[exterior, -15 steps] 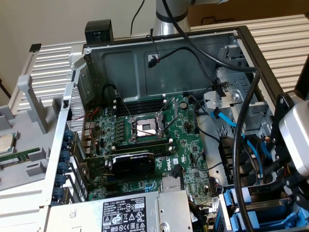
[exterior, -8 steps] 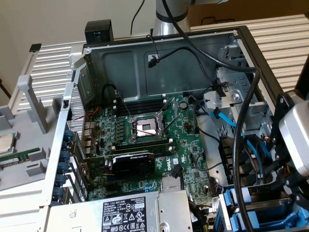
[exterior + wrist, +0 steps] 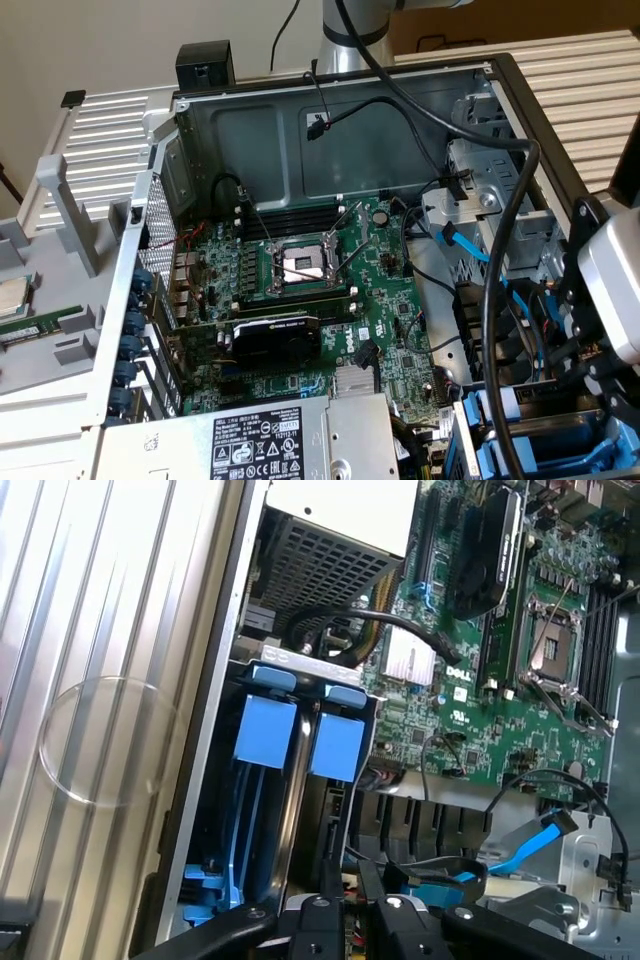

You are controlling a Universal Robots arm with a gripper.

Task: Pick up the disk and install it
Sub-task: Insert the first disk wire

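Observation:
Two blue-railed drive trays stand side by side in the drive bay (image 3: 215, 810) at the case's corner, one (image 3: 265, 730) beside the other (image 3: 335, 745). Their blue end tabs, rails and clips show, but I cannot tell which is the disk. In the exterior view the trays (image 3: 520, 415) sit at the lower right. My gripper (image 3: 350, 880) hangs just above the bay near the second tray. Its black fingers (image 3: 325, 915) are a narrow gap apart with nothing between them. In the exterior view the gripper (image 3: 588, 365) is at the right edge over the bay.
The open case holds the green motherboard (image 3: 320, 280), a graphics card (image 3: 275, 340) and the power supply (image 3: 270, 440). Thick black cables (image 3: 500, 260) and a blue data cable (image 3: 530, 845) run beside the bay. A ribbed white surface (image 3: 100, 680) lies outside the case wall.

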